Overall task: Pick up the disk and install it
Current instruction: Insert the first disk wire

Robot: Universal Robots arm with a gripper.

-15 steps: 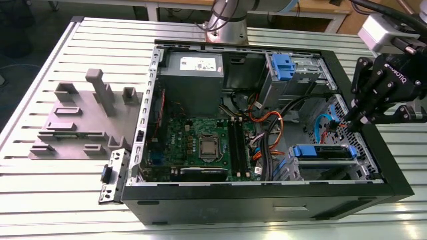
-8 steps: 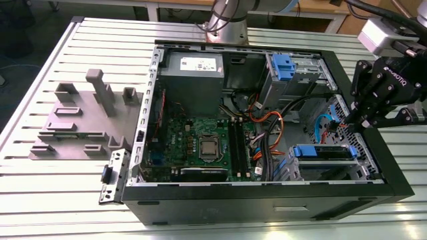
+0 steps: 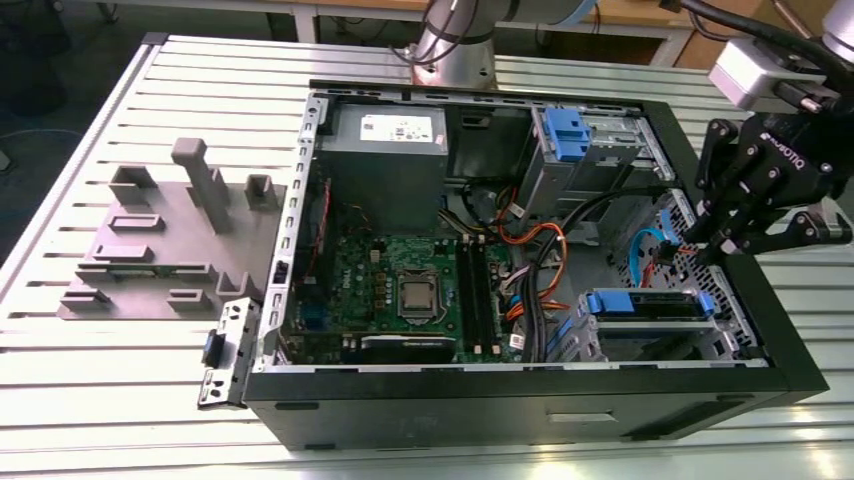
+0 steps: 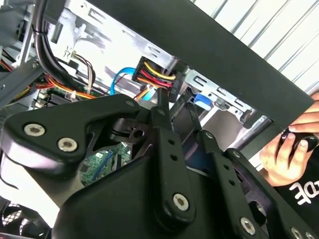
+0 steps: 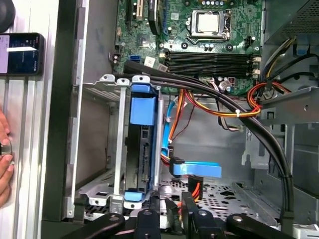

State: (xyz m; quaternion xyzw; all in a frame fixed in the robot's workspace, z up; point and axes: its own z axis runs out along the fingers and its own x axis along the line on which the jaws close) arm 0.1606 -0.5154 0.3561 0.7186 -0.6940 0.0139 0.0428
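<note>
The disk (image 3: 647, 305) sits inside the drive cage at the near corner of the open computer case (image 3: 534, 385), on the exterior view's right. Its blue carrier frame shows on top. In the first wrist view the disk (image 5: 142, 149) stands edge-on between the cage's metal rails, with the blue frame at both ends. My gripper (image 3: 694, 252) hangs over the case wall just above and behind that cage. Its fingertips (image 5: 149, 219) are close together, and I see nothing held between them. In the second wrist view my gripper (image 4: 174, 107) points at a black connector (image 4: 154, 77) with yellow, red and black wires.
Bundles of black, orange and blue cables (image 5: 209, 99) cross the case beside the cage. A blue flat plug (image 5: 194, 169) lies near the fingertips. A person's hand (image 4: 289, 149) rests outside the case wall. A grey fixture plate (image 3: 160, 240) lies on the slatted table, at the exterior view's left.
</note>
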